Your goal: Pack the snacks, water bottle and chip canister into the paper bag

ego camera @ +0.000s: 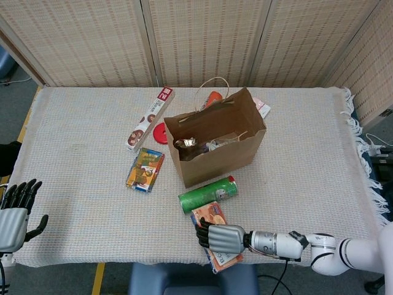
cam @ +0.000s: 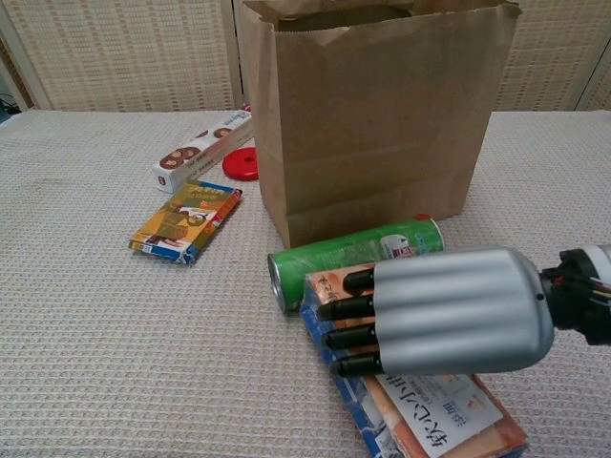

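Observation:
The brown paper bag (ego camera: pixel 216 147) stands upright and open at mid-table, with some items inside. A green chip canister (ego camera: pixel 207 194) lies on its side just in front of it. My right hand (ego camera: pixel 222 238) lies palm down on an orange and blue snack packet (ego camera: pixel 212 215) at the front edge. Its fingers curl over the packet's left edge (cam: pixel 329 286), and the thumb is hidden. In the chest view the right hand (cam: pixel 449 310) covers the middle of the packet (cam: pixel 434 425), which touches the canister (cam: pixel 334 260). My left hand (ego camera: pixel 15 215) hangs open off the table's front left corner.
A long cookie box (ego camera: pixel 150 118), a red lid (ego camera: pixel 160 133) and a colourful snack box (ego camera: pixel 145 169) lie left of the bag. An orange item (ego camera: pixel 213 98) and a white packet (ego camera: pixel 263 108) sit behind it. Woven screens stand at the back.

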Motion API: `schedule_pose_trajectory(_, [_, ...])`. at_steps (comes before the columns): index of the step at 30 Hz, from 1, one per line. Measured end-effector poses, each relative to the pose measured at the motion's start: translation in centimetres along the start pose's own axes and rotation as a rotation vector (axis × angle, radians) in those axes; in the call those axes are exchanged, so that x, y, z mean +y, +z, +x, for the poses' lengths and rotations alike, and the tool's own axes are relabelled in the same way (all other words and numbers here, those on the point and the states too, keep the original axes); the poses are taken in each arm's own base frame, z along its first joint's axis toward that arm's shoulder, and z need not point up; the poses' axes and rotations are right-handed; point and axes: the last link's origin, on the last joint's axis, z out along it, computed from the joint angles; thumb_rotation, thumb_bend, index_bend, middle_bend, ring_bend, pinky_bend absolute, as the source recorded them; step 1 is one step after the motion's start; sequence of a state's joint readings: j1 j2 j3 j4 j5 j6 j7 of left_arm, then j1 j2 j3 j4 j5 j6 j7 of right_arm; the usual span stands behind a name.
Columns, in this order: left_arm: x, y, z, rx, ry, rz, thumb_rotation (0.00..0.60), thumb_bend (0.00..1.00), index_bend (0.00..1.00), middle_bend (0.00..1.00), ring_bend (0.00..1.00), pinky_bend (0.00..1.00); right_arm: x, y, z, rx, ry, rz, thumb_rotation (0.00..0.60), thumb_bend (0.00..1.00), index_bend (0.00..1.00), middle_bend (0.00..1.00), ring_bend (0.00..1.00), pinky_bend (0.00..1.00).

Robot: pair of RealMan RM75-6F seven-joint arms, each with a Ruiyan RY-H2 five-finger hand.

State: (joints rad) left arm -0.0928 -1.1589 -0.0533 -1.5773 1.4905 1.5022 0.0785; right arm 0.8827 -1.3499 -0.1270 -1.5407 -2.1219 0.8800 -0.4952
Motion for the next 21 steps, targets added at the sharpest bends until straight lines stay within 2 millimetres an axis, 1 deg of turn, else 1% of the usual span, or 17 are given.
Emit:
schedule_pose_trajectory(2, [0.0,0.0,0.0,0.001,0.001,0.001,0.600,0.38,0.00,0.00,0.00,0.00,0.7,-0.1,0.9,0.059,0.009,-0.044,0.600,0.18,0.78,0.64,0.63,0.61])
schedule_pose_trajectory(5, [0.0,0.0,0.0,0.002,0.004,0.003,0.600,0.38,0.00,0.00,0.00,0.00,2.1,-0.3,2.7,0.174,0.015,-0.132,0.600,0.18,0.78,0.64,0.63,0.61])
schedule_pose_trajectory(9, [0.1,0.0,0.0,0.003,0.006,0.005,0.600,0.38,0.00,0.00,0.00,0.00,4.6,-0.6,6.0,0.344,0.009,-0.263,0.600,0.18,0.78,0.64,0.63,0.61])
schedule_pose_trajectory(12, [0.1,0.0,0.0,0.003,0.007,0.006,0.600,0.38,0.00,0.00,0.00,0.00,6.1,-0.9,8.1,0.444,0.002,-0.331,0.600,0.18,0.78,0.64,0.63,0.61])
schedule_pose_trajectory(16, [0.1,0.0,0.0,0.004,0.007,0.006,0.600,0.38,0.00,0.00,0.00,0.00,7.6,-1.1,10.1,0.542,-0.012,-0.403,0.600,0.18,0.78,0.64,0.63,0.61])
schedule_pose_trajectory(21, [0.1,0.0,0.0,0.005,0.005,0.006,0.600,0.38,0.00,0.00,0.00,0.00,9.7,-1.1,11.3,0.593,-0.041,-0.503,0.600,0.18,0.78,0.64,0.63,0.61])
